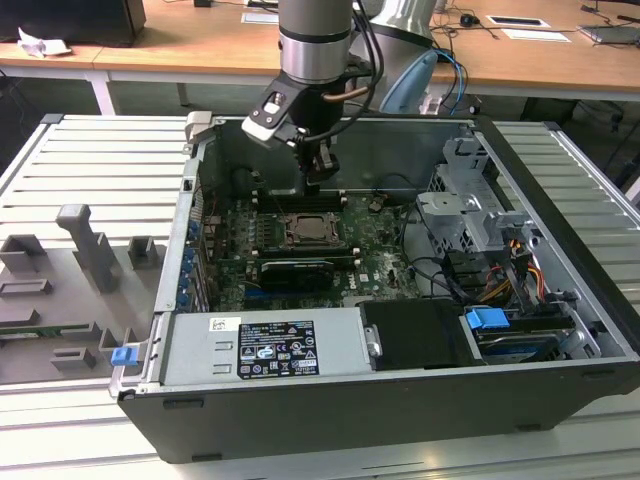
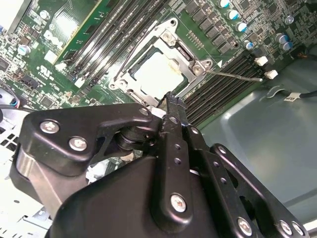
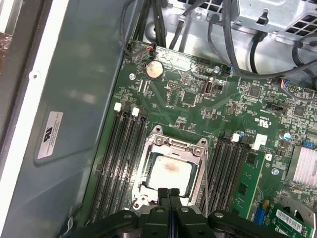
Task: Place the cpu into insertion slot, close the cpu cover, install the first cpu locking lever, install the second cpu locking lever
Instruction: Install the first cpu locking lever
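We see the open computer case [image 1: 400, 400] with the arm [image 1: 315, 40] standing vertically inside it. Its tool [image 3: 169, 194] is clenched on nothing, poised at the insertion slot [image 1: 316, 230] edge. The cpu cover [image 3: 176, 145] lies flat over the seated cpu [image 3: 171, 172].

Cpu cover [image 3: 176, 146] edge perhaps behind gripper [image 3: 168, 191]

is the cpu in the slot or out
In. In both wrist views the cpu lies flat inside the slot, its pale face framed by the silver rim.
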Tool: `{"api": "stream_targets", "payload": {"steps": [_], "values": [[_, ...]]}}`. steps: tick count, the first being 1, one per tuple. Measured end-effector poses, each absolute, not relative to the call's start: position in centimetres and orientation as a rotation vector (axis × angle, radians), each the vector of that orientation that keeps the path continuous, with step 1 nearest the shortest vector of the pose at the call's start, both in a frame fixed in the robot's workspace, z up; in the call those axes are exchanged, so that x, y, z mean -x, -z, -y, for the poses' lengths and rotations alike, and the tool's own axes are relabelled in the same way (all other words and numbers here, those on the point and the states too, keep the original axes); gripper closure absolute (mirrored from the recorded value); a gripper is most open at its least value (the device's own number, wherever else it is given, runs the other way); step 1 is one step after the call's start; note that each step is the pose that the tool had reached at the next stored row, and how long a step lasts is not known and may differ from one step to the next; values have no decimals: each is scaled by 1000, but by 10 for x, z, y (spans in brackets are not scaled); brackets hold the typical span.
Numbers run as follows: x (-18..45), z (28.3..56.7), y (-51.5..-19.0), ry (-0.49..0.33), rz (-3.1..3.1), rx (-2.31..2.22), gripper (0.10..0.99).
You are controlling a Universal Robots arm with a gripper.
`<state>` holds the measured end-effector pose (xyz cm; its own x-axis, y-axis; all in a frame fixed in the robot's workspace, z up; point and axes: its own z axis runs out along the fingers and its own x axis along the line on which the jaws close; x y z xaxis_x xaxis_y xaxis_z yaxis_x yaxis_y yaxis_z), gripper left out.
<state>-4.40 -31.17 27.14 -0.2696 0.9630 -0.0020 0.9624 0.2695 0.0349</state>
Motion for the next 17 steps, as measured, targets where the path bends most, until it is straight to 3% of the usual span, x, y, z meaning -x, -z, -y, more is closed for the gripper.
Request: {"api": "stream_targets", "payload": {"steps": [17], "values": [[44, 312, -271, -44, -2595, -1733, 980]]}}
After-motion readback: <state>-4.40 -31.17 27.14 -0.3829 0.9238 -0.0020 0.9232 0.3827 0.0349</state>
